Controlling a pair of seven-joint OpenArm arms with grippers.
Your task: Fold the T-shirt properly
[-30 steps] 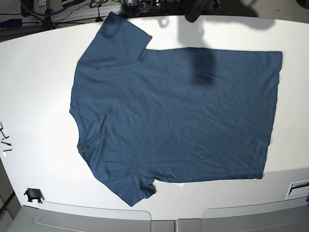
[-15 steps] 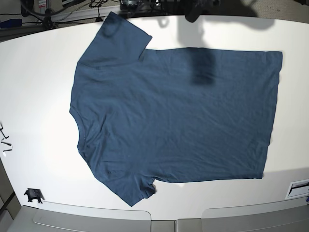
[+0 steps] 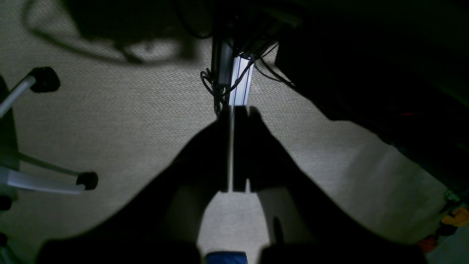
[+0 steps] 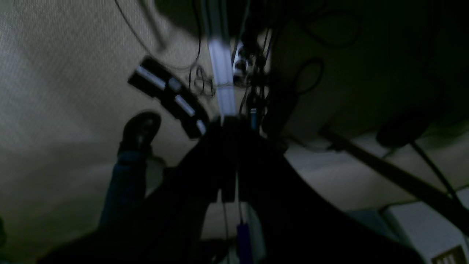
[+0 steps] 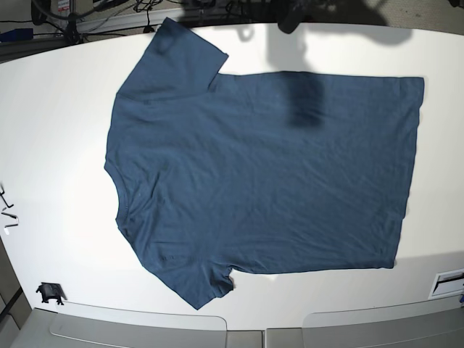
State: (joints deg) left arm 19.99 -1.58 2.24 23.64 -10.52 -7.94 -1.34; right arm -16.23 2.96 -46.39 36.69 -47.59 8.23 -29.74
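The dark navy T-shirt [image 5: 261, 174] lies spread flat on the white table [image 5: 58, 130] in the base view, collar toward the left, hem toward the right, one sleeve at the top and one at the bottom. Neither gripper shows in the base view. In the left wrist view my left gripper [image 3: 232, 110] hangs shut over the carpeted floor, holding nothing. My right gripper [image 4: 229, 119] is shut too, dark and blurred, off the table with nothing in it.
Cables and a metal rail [image 3: 240, 79] run across the floor below the left gripper, with chair legs [image 3: 40, 79] at the left. A person's shoe [image 4: 141, 130] and a power strip [image 4: 168, 95] show under the right gripper. A small black clip [image 5: 49, 292] sits at the table's front left.
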